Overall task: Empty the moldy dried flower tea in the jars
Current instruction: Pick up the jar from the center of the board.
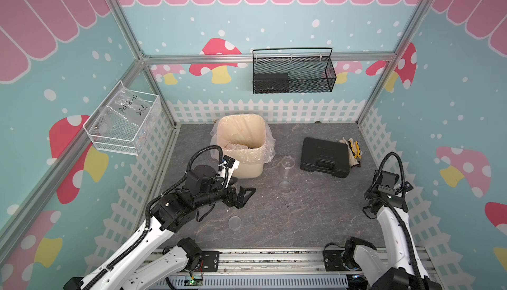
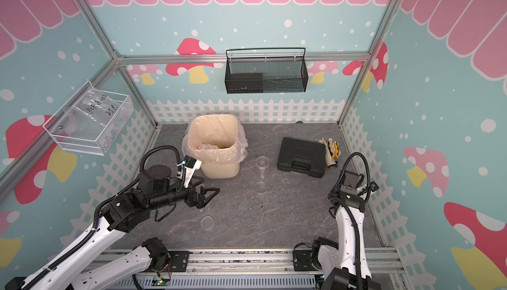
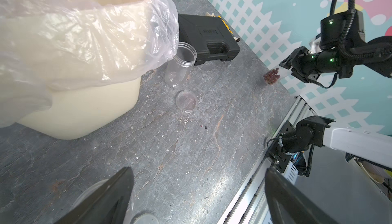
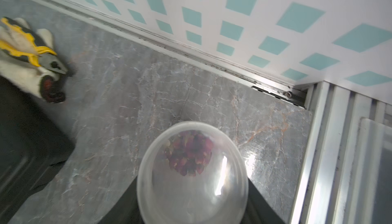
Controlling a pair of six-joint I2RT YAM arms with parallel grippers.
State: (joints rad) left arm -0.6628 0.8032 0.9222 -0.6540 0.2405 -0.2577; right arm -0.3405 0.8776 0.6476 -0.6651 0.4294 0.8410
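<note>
Starting at the left wall, a white wire basket (image 1: 120, 137) holds a clear bag (image 1: 129, 110) whose handwriting reads roughly "PCF8-02" and "25", the last mark unclear. Next, the left claw (image 1: 246, 198) hangs spread wide and empty above the table (image 1: 301, 220), near the cream bin (image 1: 248, 169). Right of the bin an empty jar (image 1: 287, 165) stands open, with a lid (image 1: 284, 186) lying near it. Farther right, the black case (image 1: 325, 157) has raised lettering on its face, too blurred to read. At the right wall the right claw (image 3: 286, 69) is closed partway around the held jar (image 4: 192, 170), with the tea (image 4: 188, 153) clumped inside. By my judgement, picking up that jar is the step in hand. The next move calls for carrying it across to the bin, getting any lid off with the free claw, and tipping the tea out.
</note>
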